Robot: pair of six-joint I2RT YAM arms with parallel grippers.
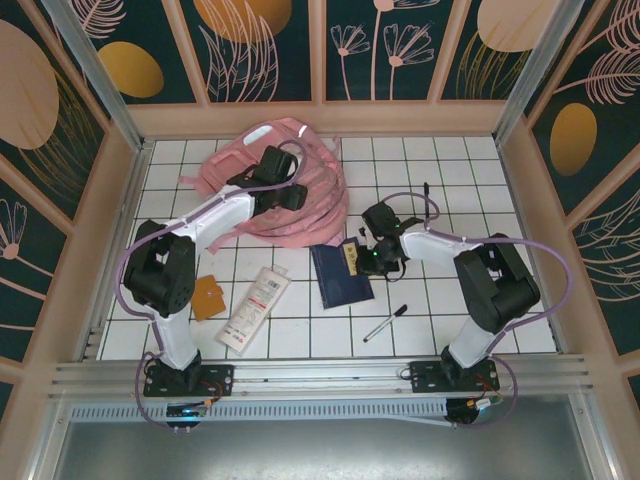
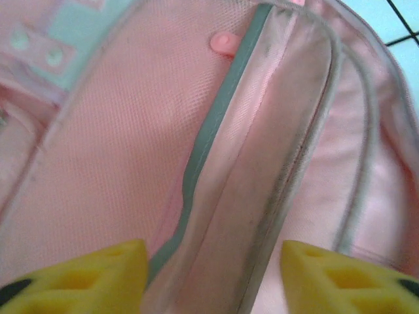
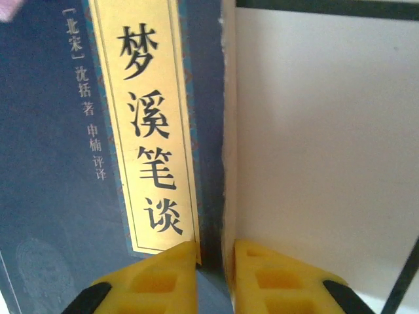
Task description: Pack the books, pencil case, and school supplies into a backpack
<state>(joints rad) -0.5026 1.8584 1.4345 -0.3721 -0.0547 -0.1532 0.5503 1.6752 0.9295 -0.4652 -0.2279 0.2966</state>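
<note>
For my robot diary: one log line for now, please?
left end effector: open, over backpack | right end effector: closing on navy book

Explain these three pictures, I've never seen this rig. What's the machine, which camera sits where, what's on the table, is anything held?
It's two robot arms, a left arm and a right arm, bolted to the near edge of a tiled table. The top picture looks down from above and behind them. The other two come from a camera on each wrist, so the yellow blocks there are that arm's own fingers.

On the table lie a pink backpack, a navy book, a white pencil case, an orange-brown square and a pen.

The left end effector is open over the backpack, holding nothing. The right end effector is closing on the book's edge.
</note>
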